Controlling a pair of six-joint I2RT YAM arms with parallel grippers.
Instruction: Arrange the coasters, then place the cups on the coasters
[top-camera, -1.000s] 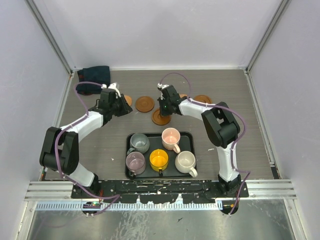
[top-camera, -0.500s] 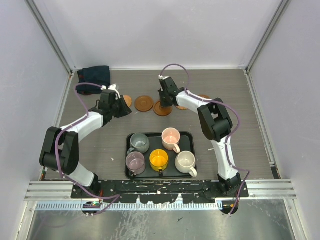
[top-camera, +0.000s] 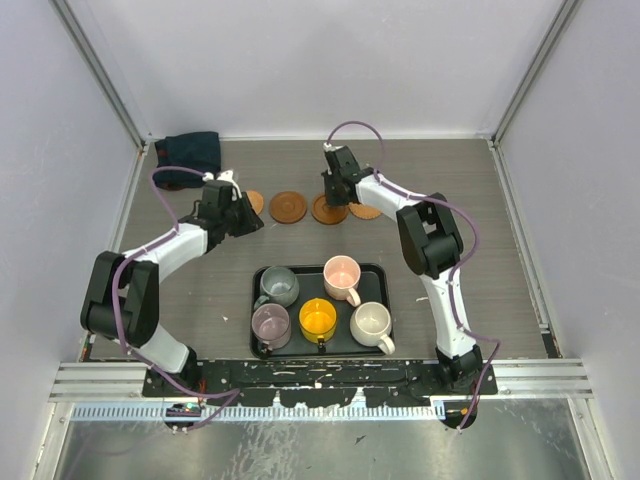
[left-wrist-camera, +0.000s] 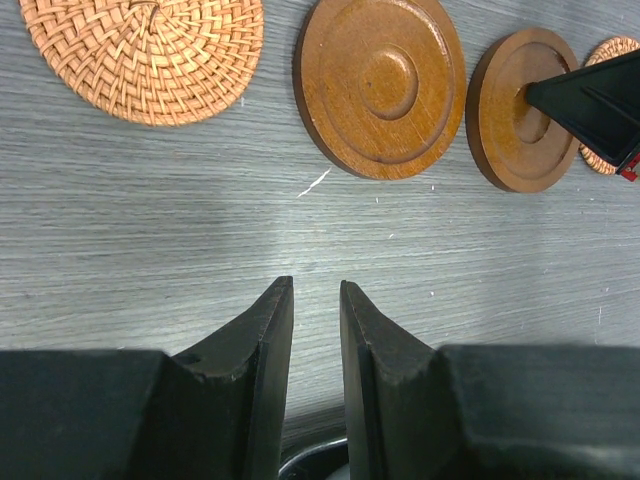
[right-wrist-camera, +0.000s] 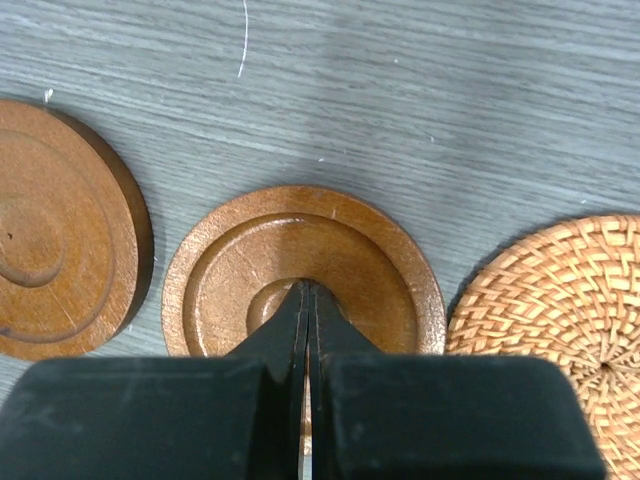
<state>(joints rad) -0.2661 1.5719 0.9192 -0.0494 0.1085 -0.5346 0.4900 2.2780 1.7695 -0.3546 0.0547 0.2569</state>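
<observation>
Along the back runs a row of coasters: a woven one (left-wrist-camera: 145, 55), a wooden one (left-wrist-camera: 380, 85) (top-camera: 289, 207), a second wooden one (right-wrist-camera: 300, 270) (top-camera: 326, 212), then another woven one (right-wrist-camera: 565, 300) (top-camera: 366, 211). My right gripper (right-wrist-camera: 308, 285) (top-camera: 334, 203) is shut, its tips resting on the middle of the second wooden coaster. My left gripper (left-wrist-camera: 316, 285) (top-camera: 252, 218) is open a narrow gap above bare table, just short of the row. Grey-green (top-camera: 279, 286), pink (top-camera: 342, 275), mauve (top-camera: 270, 324), yellow (top-camera: 318, 320) and cream (top-camera: 371, 322) cups stand on the black tray (top-camera: 308, 275).
A dark blue cloth (top-camera: 190, 152) lies in the back left corner. The right forearm stretches over the table to the right of the row. White walls with metal rails close in the table on three sides.
My shut right gripper has pushed the wooden coaster away from the tray and back into the row, between the other wooden one and a woven one. The left arm has stayed still.
</observation>
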